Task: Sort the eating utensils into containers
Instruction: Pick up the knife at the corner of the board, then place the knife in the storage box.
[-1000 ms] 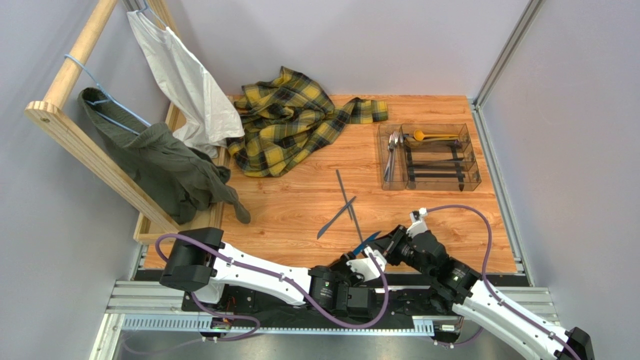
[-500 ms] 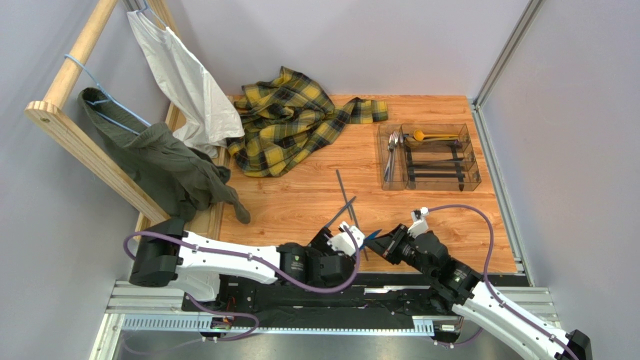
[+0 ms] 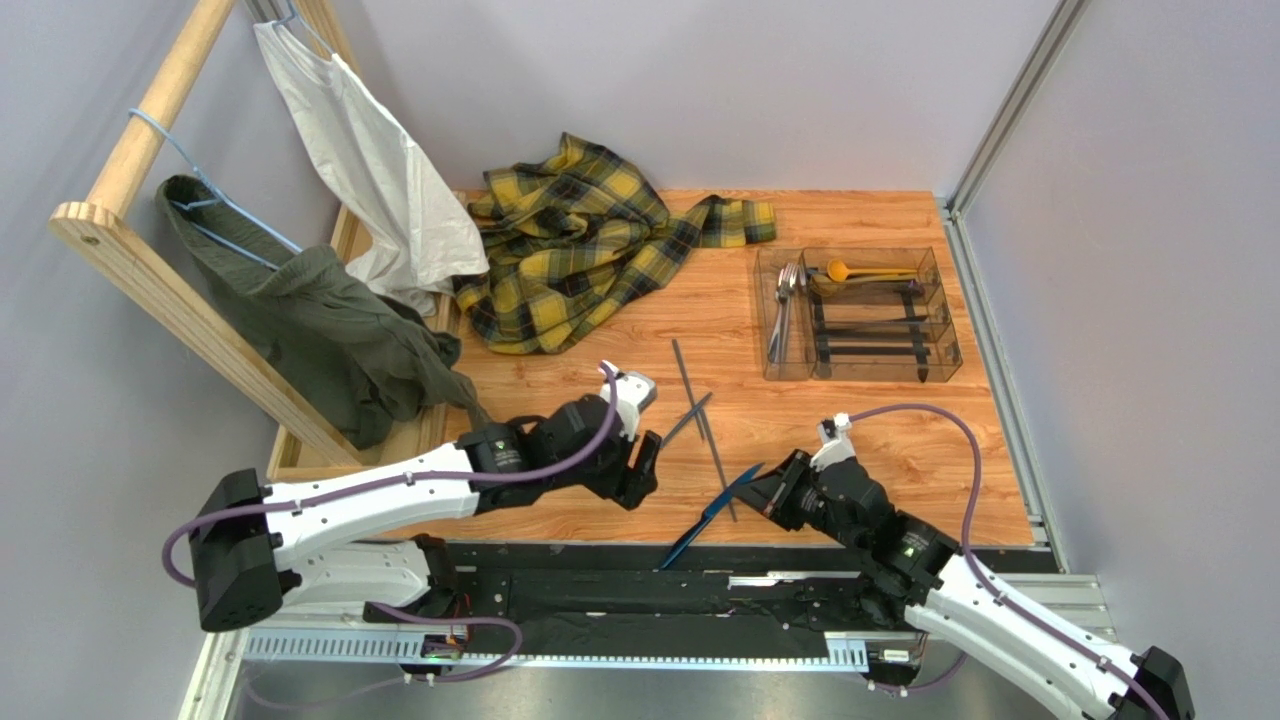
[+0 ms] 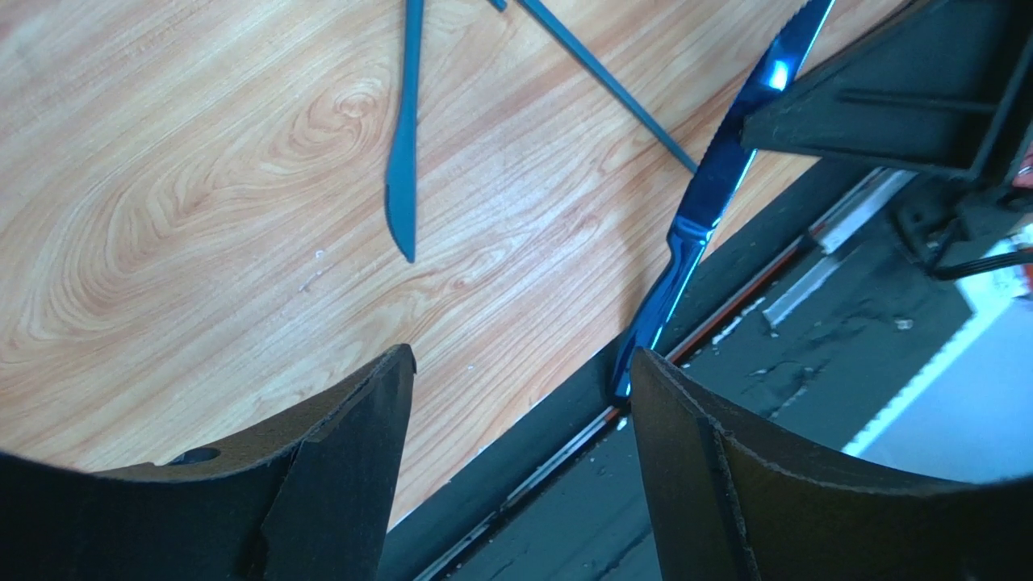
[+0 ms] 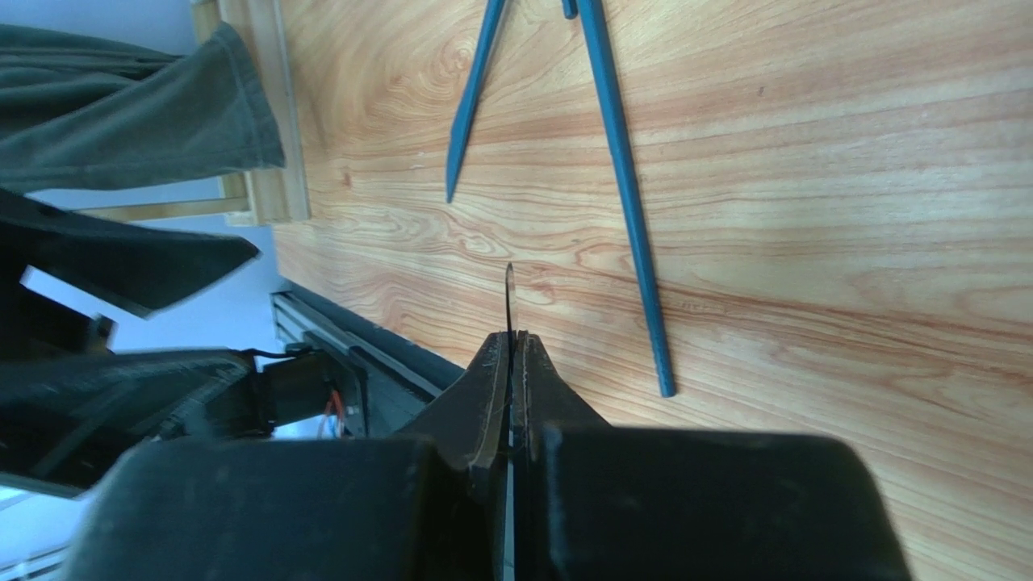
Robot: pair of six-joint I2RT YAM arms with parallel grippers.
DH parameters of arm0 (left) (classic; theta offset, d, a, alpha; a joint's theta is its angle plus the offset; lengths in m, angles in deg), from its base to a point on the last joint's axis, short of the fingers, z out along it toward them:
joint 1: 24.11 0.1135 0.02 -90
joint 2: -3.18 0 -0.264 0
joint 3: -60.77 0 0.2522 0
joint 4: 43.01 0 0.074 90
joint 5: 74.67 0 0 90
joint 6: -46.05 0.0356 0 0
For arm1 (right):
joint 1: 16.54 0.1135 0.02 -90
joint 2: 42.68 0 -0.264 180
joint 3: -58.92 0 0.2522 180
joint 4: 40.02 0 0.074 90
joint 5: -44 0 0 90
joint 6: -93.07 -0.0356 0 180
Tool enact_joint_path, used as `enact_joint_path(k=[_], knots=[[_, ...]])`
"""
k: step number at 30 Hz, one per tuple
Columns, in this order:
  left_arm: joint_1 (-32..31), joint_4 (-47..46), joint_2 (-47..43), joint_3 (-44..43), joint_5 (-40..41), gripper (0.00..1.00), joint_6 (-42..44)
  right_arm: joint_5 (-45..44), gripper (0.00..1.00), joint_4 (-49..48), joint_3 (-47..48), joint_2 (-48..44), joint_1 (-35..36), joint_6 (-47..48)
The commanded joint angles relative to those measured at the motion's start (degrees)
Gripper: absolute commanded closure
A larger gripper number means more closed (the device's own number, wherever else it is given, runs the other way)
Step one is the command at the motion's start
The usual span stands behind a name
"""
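Right tool point(image 3: 771, 489) clenched on only the blade end of the blue knife point(image 3: 706, 522), handle slanting past the bench point(image 3: 842, 393) edge at lower centre, left tool point(image 4: 519, 369) released and empty, so that thin pinch could let it swivel or drop short of the tray point(image 3: 947, 330) at upper right.

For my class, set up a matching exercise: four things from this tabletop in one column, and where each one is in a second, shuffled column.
Things
1. blue knife
2. gold spoon
3. grey knife
4. plaid cloth

Places
A. crumpled at the far side of the wooden table
B. held in the right gripper
C. lying loose on the wooden table
D. inside the clear tray

Pairs: 1-B, 2-D, 3-C, 4-A
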Motion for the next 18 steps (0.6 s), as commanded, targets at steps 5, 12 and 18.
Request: enact_joint_path(k=[5, 12, 18], knots=[[12.4, 2.4, -4.0, -0.2, -23.1, 0.26, 0.9, -1.0, 1.00, -3.4, 8.4, 7.6, 0.2, 5.6], [15.8, 7.6, -4.8, -3.2, -25.3, 0.26, 4.7, -1.2, 1.00, -6.9, 14.9, 15.7, -0.4, 7.8], [16.8, 10.0, -6.7, -5.0, -27.1, 0.26, 5.4, 0.4, 1.00, -10.1, 21.0, 25.0, -2.3, 10.8]])
